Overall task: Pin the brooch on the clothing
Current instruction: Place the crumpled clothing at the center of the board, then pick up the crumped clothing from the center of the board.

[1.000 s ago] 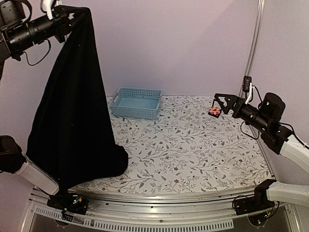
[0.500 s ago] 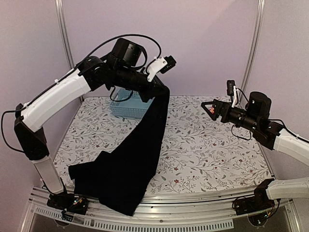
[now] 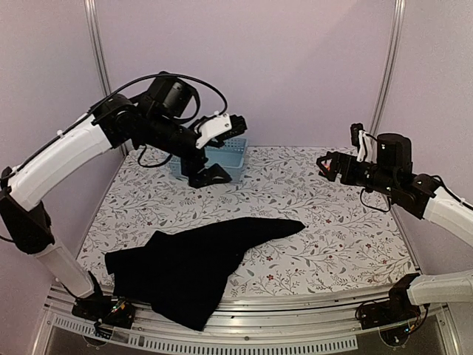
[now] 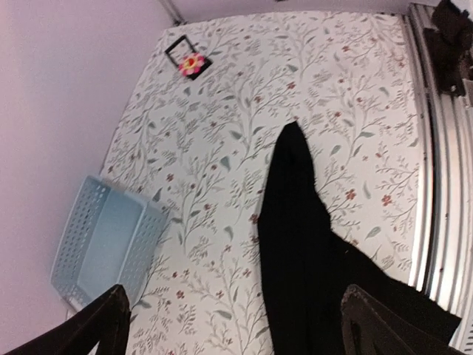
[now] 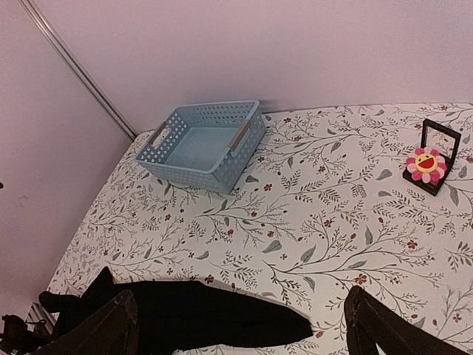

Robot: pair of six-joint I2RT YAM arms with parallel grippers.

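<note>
My left gripper (image 4: 234, 296) has its jaws wide apart with nothing between them, and so does my right gripper (image 5: 238, 299). Both hang in the air above the table (image 3: 332, 244).

The clothing (image 3: 192, 259) lies bunched toward the near left corner. One dark tongue reaches out to the middle, and folds hang over the near edge. I cannot see its emblem in this heap.

The brooch (image 5: 426, 164) sits on its small black stand (image 5: 440, 134) by the far right corner.

I judge the step in hand to be laying out the clothing. To fetch the brooch well later, I should:

- centre the flower in the gap before closing
- nip it by the petals' rim
- lift it straight off, so the light stand does not tip or come along

My left arm would do well to spread the fabric flat, giving a smooth patch to pin on.

Seen from my right wrist, the brooch is outside the gap, off beyond one finger and further ahead, well apart from both. The shirt lies below my left jaws, apart from them. The blue basket (image 3: 225, 155) stands at the far edge, left of centre.
</note>
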